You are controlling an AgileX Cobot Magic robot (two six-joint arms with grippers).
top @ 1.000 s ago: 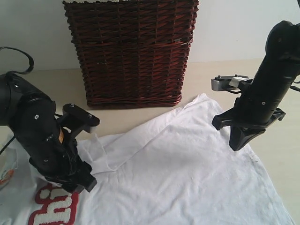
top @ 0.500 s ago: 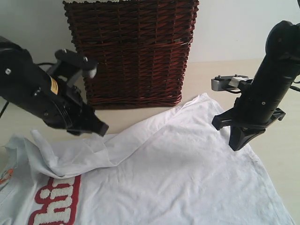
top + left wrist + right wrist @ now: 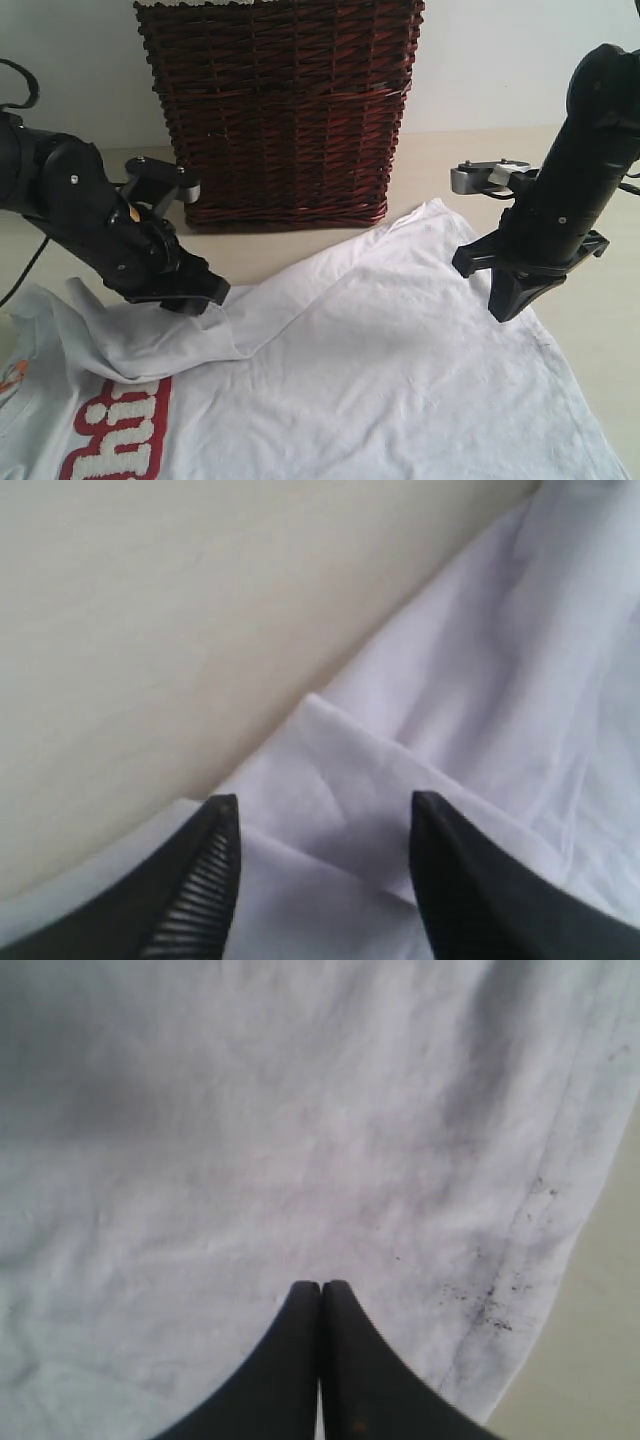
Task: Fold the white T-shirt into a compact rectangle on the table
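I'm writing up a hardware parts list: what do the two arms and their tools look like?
Both arms are matte black. The left arm carries an orange sticker and a black cable; the right arm has a silver bracket. The left tool has tapered black fingers with ribbed pads.

One white T-shirt (image 3: pixel 400 370), one dark wicker basket (image 3: pixel 280 110), one tabletop (image 3: pixel 100 170). Two grippers, left gripper (image 3: pixel 205 295) and right gripper (image 3: pixel 505 312) (two fingers (image 3: pixel 205 880) apiece). Makes four fingers in all. One red-outlined word strip (image 3: pixel 115 440).

A plain pale wall (image 3: pixel 520 60) stands behind the dark wicker basket (image 3: pixel 280 110)
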